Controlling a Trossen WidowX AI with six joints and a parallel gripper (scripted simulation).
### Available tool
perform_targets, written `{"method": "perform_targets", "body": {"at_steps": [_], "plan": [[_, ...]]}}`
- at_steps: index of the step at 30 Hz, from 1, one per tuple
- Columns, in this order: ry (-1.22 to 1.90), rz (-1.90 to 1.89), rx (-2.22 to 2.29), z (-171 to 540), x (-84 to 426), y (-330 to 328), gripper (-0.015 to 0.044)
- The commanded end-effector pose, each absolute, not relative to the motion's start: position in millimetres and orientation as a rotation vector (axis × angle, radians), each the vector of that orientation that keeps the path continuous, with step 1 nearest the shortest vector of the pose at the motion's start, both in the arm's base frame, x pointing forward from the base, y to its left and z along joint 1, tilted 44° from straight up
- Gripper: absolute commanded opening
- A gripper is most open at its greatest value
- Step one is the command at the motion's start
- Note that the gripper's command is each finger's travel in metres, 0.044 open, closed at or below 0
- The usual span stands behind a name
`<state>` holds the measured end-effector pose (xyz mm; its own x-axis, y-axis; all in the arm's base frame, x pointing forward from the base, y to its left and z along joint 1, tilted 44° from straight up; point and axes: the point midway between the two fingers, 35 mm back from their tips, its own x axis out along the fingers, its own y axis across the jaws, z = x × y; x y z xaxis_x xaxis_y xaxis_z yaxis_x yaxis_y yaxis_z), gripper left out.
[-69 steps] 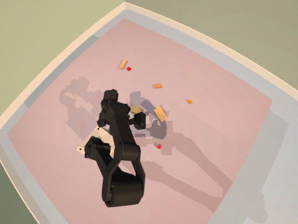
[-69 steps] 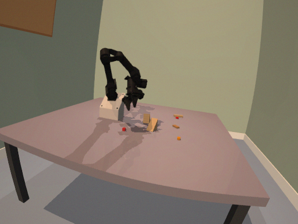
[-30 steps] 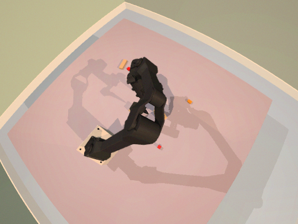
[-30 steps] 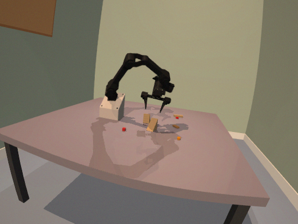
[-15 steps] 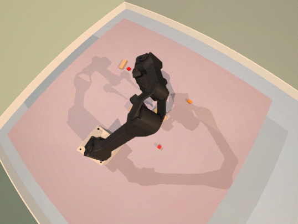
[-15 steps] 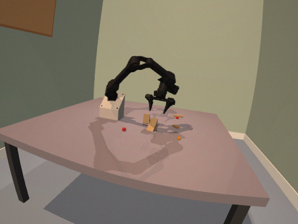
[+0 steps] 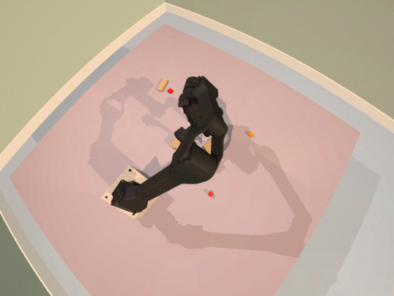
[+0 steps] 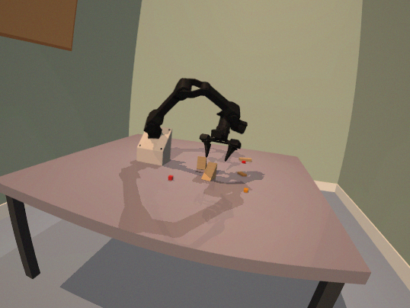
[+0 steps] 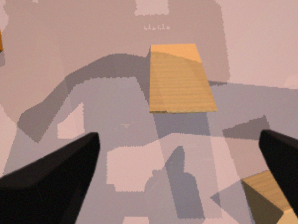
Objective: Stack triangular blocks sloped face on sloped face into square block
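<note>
One tan triangular block [image 7: 208, 147] [image 8: 209, 171] [image 9: 181, 82] rests on the table, its broad wood-grained face showing in the wrist view. The other triangular block [image 7: 175, 143] [image 8: 201, 163] [image 9: 267, 190] stands apart from it, nearer the arm's base, partly hidden behind the right finger in the wrist view. My gripper [image 8: 216, 158] [image 9: 179, 138] is wide open and empty, pointing down above the table. In the wrist view the first block lies ahead of the gap between the fingertips. The arm covers the fingertips and parts of both blocks in the top view.
A flat tan block [image 7: 162, 85] [image 8: 245, 159] lies beside a red cube [image 7: 170, 91] [image 8: 244, 162]. A brown-orange piece [image 8: 241, 174] lies right of the blocks. A small orange block [image 7: 250, 134] [image 8: 246, 190] and another red cube [image 7: 210, 194] [image 8: 170, 178] lie farther out.
</note>
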<state>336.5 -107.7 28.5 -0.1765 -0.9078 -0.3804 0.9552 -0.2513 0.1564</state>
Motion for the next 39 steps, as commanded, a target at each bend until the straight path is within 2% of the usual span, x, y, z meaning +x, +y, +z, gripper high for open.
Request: {"method": "perform_targets", "body": {"at_steps": [1,39], "plan": [[0.141,-1.763,0.459,26,335,-113,0.044],[0.132,-1.764,0.449,8,320,-171,0.044]]}}
